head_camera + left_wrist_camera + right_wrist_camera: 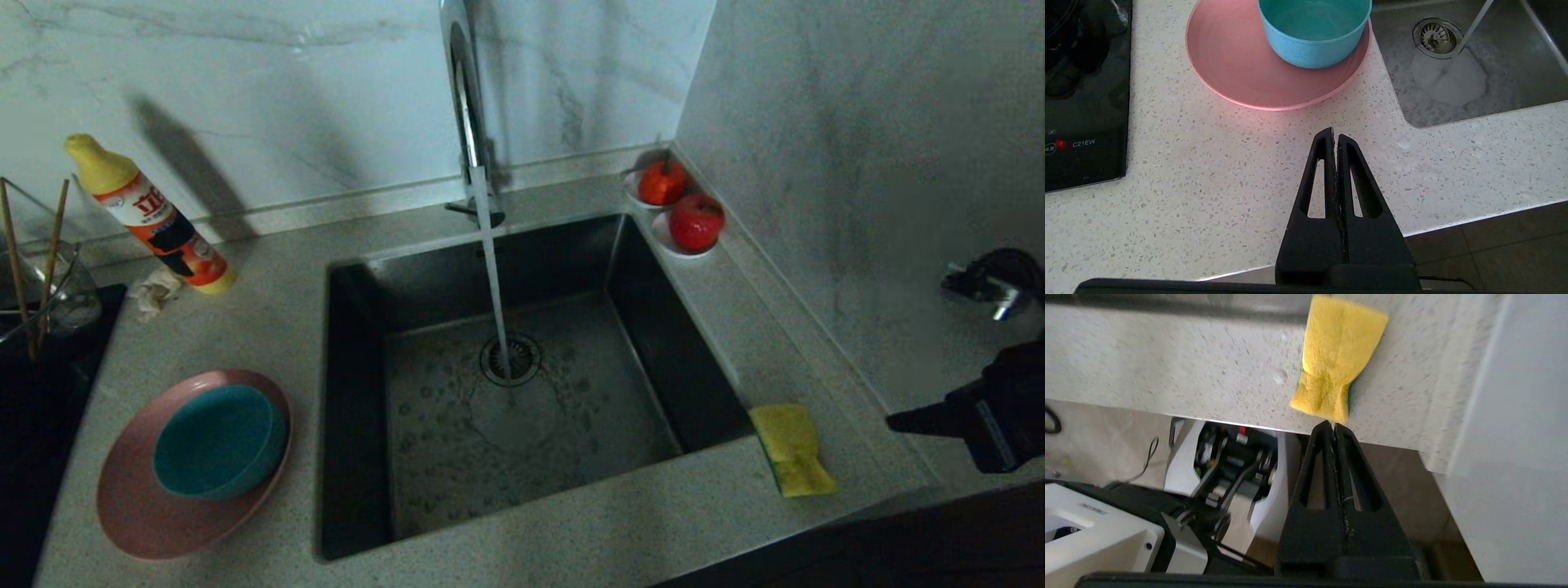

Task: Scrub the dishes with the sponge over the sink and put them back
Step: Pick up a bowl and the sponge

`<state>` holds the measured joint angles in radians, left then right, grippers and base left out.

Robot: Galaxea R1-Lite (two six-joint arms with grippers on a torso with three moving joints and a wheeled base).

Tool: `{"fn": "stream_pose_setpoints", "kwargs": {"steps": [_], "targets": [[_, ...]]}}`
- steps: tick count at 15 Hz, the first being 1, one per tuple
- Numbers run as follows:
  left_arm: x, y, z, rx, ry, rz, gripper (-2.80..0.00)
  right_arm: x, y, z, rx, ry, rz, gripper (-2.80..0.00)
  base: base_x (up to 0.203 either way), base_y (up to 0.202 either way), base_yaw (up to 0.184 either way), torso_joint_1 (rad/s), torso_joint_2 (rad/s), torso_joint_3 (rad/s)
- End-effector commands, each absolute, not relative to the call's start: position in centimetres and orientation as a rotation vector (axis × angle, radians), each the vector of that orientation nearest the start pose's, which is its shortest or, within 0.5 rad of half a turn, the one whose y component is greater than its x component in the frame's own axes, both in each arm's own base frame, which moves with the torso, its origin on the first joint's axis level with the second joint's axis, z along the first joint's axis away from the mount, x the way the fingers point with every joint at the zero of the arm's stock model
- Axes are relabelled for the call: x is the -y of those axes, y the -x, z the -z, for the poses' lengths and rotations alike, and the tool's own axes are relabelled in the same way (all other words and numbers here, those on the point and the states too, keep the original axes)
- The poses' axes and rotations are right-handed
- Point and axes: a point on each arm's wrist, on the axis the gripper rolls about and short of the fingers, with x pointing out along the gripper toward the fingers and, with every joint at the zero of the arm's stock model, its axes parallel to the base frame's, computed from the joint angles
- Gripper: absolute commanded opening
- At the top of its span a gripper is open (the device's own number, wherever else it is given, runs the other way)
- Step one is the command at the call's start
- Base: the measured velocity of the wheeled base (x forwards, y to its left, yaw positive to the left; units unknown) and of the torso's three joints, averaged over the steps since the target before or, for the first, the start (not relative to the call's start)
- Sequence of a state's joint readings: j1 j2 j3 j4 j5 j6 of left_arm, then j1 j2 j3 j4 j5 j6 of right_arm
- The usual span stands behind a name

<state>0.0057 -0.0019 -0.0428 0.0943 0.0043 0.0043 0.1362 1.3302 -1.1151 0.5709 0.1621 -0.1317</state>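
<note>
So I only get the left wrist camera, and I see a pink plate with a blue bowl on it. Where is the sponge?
Observer: The sponge lies on the counter at the sink's front right corner.
Operator: Is the other hand holding it?
Observer: No. The right gripper is shut and empty, pointing at the sponge's near end.
Operator: Are there chopsticks anywhere?
Observer: Yes, the chopsticks stand in a clear glass container at the far left.
Operator: Anything behind the sink?
Observer: Two red fruits on small white saucers sit at the back right corner.
</note>
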Motion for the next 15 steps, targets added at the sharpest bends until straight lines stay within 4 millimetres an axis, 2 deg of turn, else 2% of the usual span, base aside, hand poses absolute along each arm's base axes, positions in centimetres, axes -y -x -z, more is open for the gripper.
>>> {"fn": "stream_pose_setpoints", "kwargs": {"steps": [1,3,4,8,15], "targets": [[0.0,2.6,-7.8,-0.051,-0.005,-0.011,-2.80,-3.2,-20.3,-24.0,-0.849,0.112,-0.339,-2.80,0.000,0.000,0.000,0.000,0.00,0.000],[0.0,2.6,-7.8,-0.051,-0.005,-0.011,-2.80,-3.3,-21.3,-23.1,-0.894,0.107,-0.338,-2.80,0.000,0.000,0.000,0.000,0.00,0.000],[0.0,2.6,-7.8,-0.051,-0.005,-0.011,-2.80,-3.4,-21.8,-22.6,-0.925,0.101,-0.335,0.00,0.000,0.000,0.000,0.000,0.00,0.000],[0.0,2.6,-7.8,-0.051,-0.005,-0.011,-2.80,-3.9,-22.9,-21.4,-0.989,0.093,-0.338,0.00,0.000,0.000,0.000,0.000,0.00,0.000],[0.0,2.6,-7.8,-0.051,-0.005,-0.011,-2.80,-7.0,-25.4,-19.0,-1.099,0.155,-0.278,0.00,0.000,0.000,0.000,0.000,0.00,0.000]]}}
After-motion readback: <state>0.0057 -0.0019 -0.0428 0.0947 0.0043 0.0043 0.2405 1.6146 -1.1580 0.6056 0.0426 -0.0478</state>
